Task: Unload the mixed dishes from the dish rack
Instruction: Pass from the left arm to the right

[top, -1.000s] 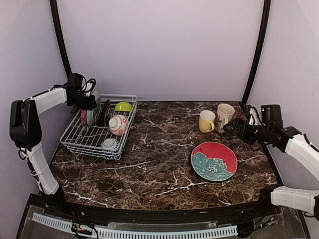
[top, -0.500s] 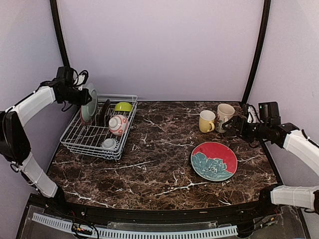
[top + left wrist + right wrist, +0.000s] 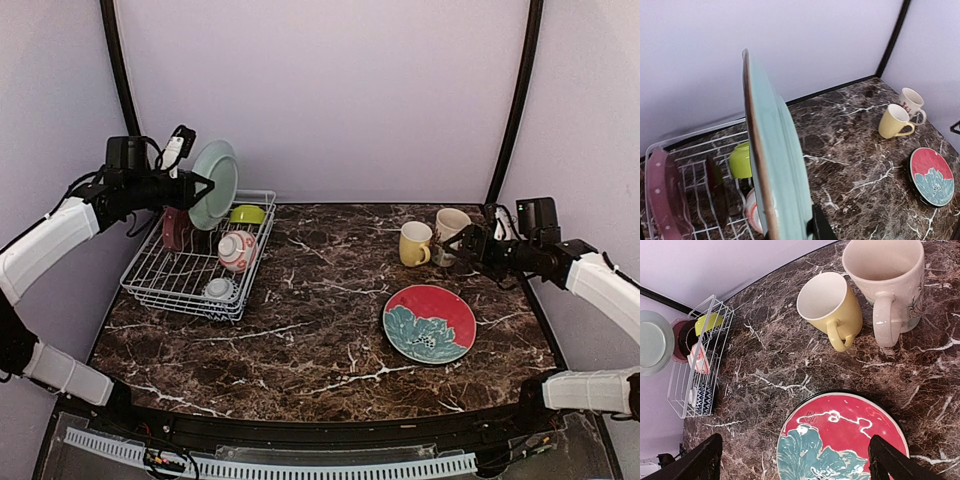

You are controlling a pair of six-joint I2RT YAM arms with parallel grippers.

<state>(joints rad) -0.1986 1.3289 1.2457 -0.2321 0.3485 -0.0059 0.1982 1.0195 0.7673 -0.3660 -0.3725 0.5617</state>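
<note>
The left gripper point(image 3: 198, 187) is clenched on the rim of a pale green plate point(image 3: 216, 183) and holds it in the air above the far left corner of the dish rack point(image 3: 160, 283). The plate stands on edge, its long axis close to upright with the top leaning a little to the right, and its face is turned right, toward the open table point(image 3: 300, 320). In the left wrist view it shows almost edge-on, the brown rim running from bottom to top. One finger point(image 3: 821, 231) shows at its lower edge. The plate reaches away from the fingers, which pinch its left edge.

The left arm is raised, its forearm running roughly level from left to right.

In the rack below stand a dark red plate point(image 3: 171, 229) and a black plate point(image 3: 205, 232), with a lime-green bowl point(image 3: 248, 214), a red-and-white bowl point(image 3: 237, 250) and a striped small bowl point(image 3: 219, 289).

The right gripper point(image 3: 468, 250) sits low at the far right, pointing left, its jaws spread wide and holding nothing. Just beside it stand the cream mug point(image 3: 453, 229) and the yellow mug point(image 3: 414, 243). A red floral plate point(image 3: 430, 323) lies flat nearer.
</note>
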